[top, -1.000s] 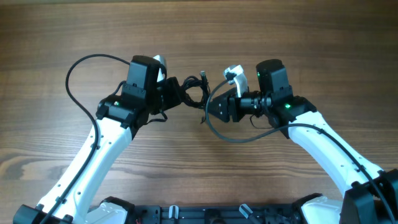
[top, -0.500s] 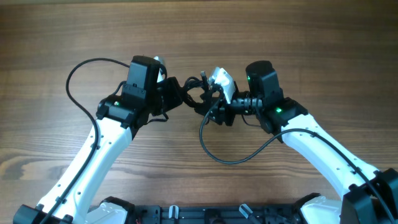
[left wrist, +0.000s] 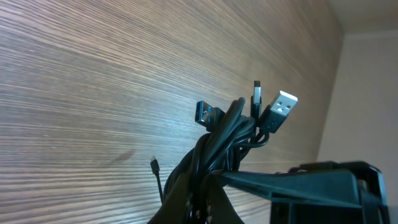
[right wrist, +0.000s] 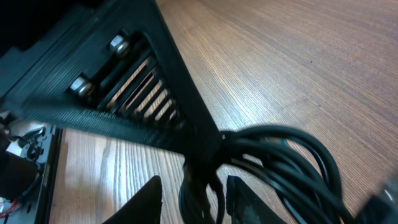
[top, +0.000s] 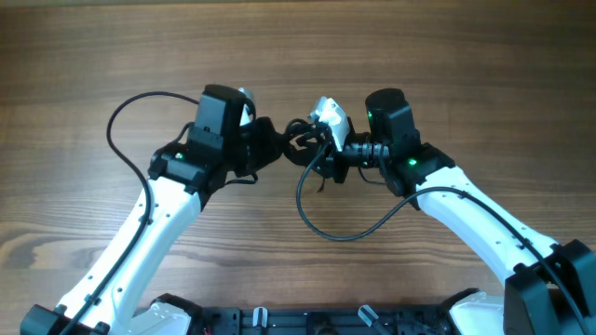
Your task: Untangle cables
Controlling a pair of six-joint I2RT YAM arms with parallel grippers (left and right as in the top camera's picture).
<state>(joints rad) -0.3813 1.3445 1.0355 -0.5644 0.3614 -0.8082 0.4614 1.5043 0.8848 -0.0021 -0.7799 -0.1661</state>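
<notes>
Left claw (top: 264,149) clamped tight on the cable bundle (left wrist: 239,127), holding it well above the table (top: 419,56) between the arms as an anchor. Right claw (right wrist: 194,199) sits narrow around strands on the far side, likely to pull one free. Can't tell if it's pinching yet.

A wooden table (top: 466,56) is filling the overhead view, its grain running sideways. A plain pale surface (left wrist: 367,93) is showing beyond its edge.
</notes>
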